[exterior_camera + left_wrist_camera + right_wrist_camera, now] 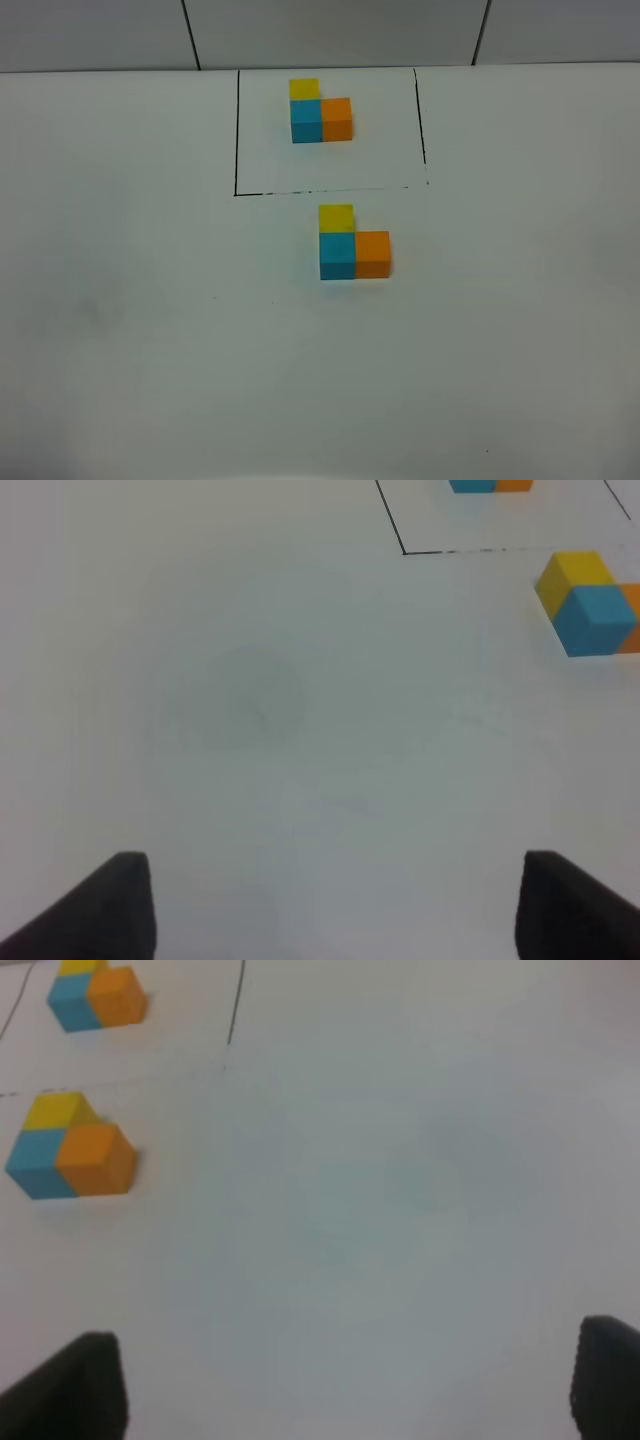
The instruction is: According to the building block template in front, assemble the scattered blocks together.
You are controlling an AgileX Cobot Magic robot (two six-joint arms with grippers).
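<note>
White table (150, 380) fills pretty much everything, matte and plain, with just a couple of faint smudges on the near part. Neither arm shows in the high view. In the wrist views both grippers hang over bare tabletop with nothing between the fingers: the left gripper (335, 905) has its two dark fingertips (120, 900) spread wide apart, and same deal for the right gripper (340, 1385), jaws apart and empty.

Further out, around the middle of the table, sit the scattered blocks (354, 245), all pushed together and touching: blue cube (337, 255) at the corner, orange cube (372, 253) against its right side, yellow cube (335, 218) on its far side. So an L shape.

Just past that is the thin black drawn rectangle (237, 130), and inside it the building block template (320, 112), same L, same colour order. Behind the table edge there's a light tiled wall (330, 30) with dark seams
</note>
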